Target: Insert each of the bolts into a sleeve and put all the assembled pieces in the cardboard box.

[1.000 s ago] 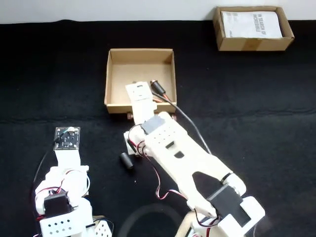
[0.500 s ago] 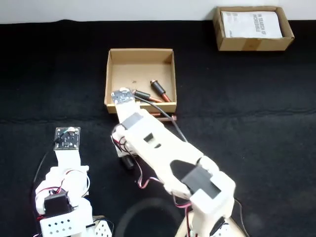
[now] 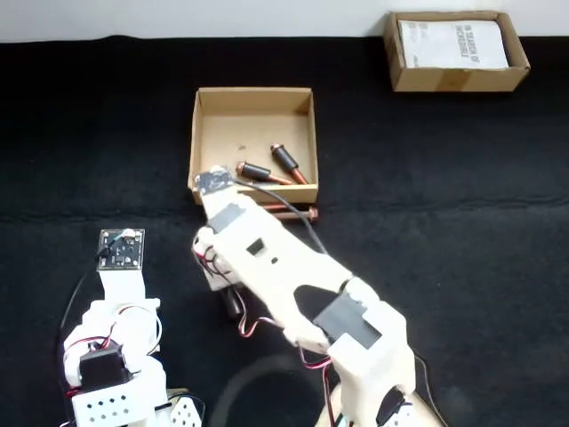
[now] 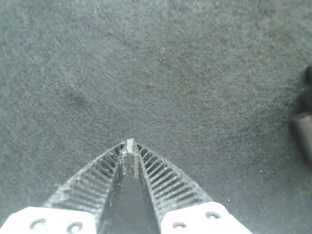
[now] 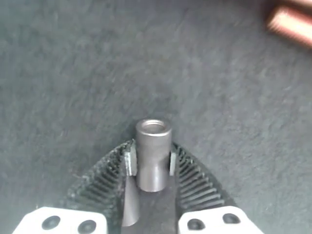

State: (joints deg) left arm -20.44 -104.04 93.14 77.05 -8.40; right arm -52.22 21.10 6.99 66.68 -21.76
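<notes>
While my right gripper (image 5: 151,160) pinches the sleeve (image 5: 153,139) by one end, I reckon it'll twist loose meeting that bolt (image 3: 292,213).

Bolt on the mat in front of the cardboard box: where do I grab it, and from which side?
Take the bolt on its shank, toward the end clear of the right arm, coming straight down with jaws closing across it. It lies flat, parallel and close to the cardboard box's front wall, so a sideways approach looks blocked.
</notes>
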